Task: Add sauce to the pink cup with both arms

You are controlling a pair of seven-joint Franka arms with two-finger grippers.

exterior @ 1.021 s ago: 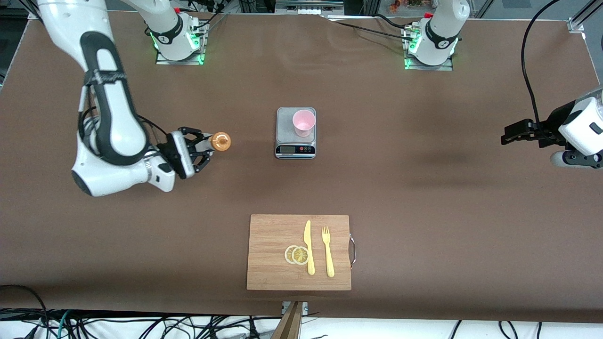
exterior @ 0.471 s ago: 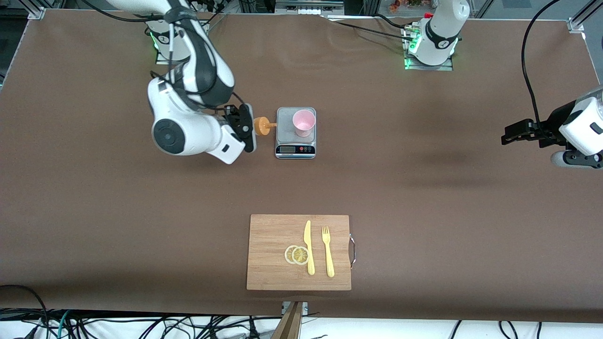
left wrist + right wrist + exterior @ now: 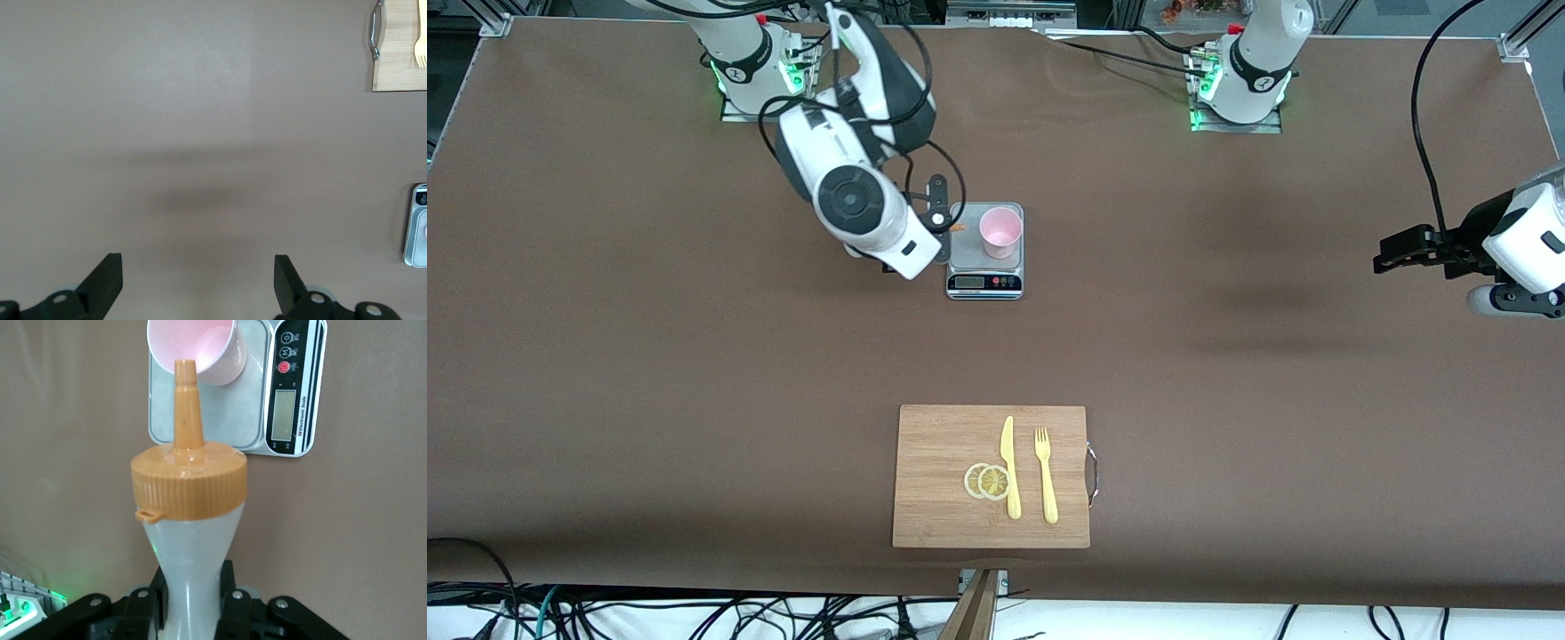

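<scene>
The pink cup [image 3: 1000, 232] stands upright on a small grey scale [image 3: 960, 253]. My right gripper [image 3: 936, 219] is beside the scale on the right arm's end. It is shut on the sauce bottle, of which only the orange nozzle tip [image 3: 958, 228] shows in the front view. In the right wrist view my right gripper [image 3: 192, 593] clamps the whitish bottle body [image 3: 192, 547]. The orange cap [image 3: 189, 483] and nozzle point at the pink cup [image 3: 200, 350], with the tip at its rim. My left gripper [image 3: 1392, 252] waits open and empty at the left arm's end of the table [image 3: 197, 280].
A wooden cutting board [image 3: 943, 524] lies nearer the front camera, with a yellow knife [image 3: 1009, 467], a yellow fork [image 3: 1045, 476] and two lemon slices [image 3: 987, 481] on it. The scale's display [image 3: 287, 413] faces the front camera. The board's corner [image 3: 400, 67] and the scale's edge [image 3: 419, 227] show in the left wrist view.
My right arm has swung with the sauce bottle from the right arm's end of the table to beside the scale, tipping the nozzle toward the cup. The left arm has not moved.
</scene>
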